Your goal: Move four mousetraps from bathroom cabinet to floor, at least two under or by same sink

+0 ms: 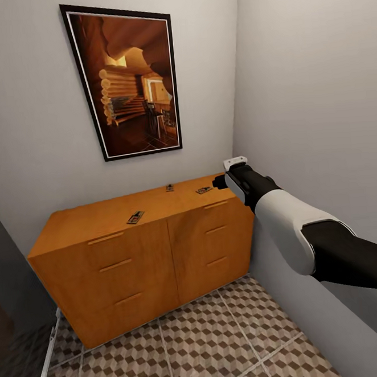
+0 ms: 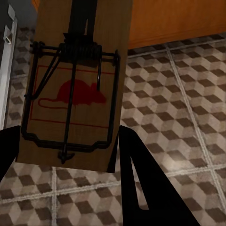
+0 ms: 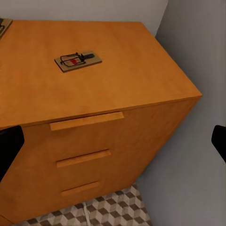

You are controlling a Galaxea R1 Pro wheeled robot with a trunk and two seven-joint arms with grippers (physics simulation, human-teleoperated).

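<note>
Traps (image 1: pixel 135 217) are seen on the cabinet (image 1: pixel 132 262), three in all. A fourth trap (image 2: pixel 75 84) is clamped by the left gripper (image 2: pixel 70 155). The right gripper (image 3: pixel 113 141) is spread open at the cabinet's 3 o'clock end.

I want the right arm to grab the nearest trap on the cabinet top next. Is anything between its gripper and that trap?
Nothing visible. The right gripper is open above the cabinet front edge, and the mousetrap lies alone on bare wood ahead of it.
</note>
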